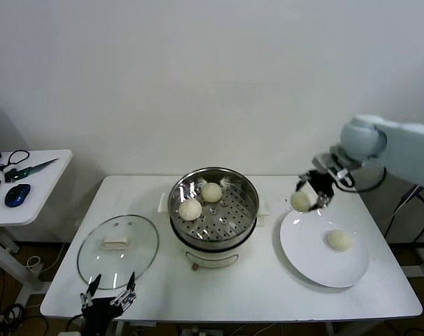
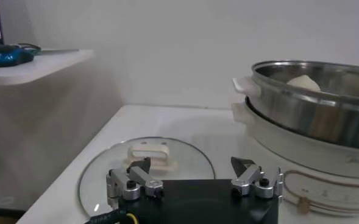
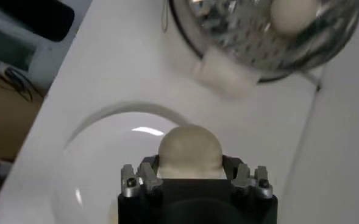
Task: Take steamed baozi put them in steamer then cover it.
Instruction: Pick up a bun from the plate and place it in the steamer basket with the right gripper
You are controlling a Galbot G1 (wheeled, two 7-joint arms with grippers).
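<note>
- The right gripper (image 1: 308, 197) is pinching a baozi (image 1: 300, 201) above the white plate (image 1: 317, 262) (one bun (image 1: 338, 240) is lying there).
- The left gripper (image 1: 110, 289) is waiting spread wide by the cover (image 1: 118, 250).
- Two buns (image 1: 201, 200) are sitting in the steamer (image 1: 214, 210).

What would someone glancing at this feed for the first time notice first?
Probably the right gripper, shut on a baozi and holding it above the white plate's edge, where one more bun lies. Next, the open steamer mid-table with two buns on its tray, its glass cover lying flat by the idle left gripper.
</note>
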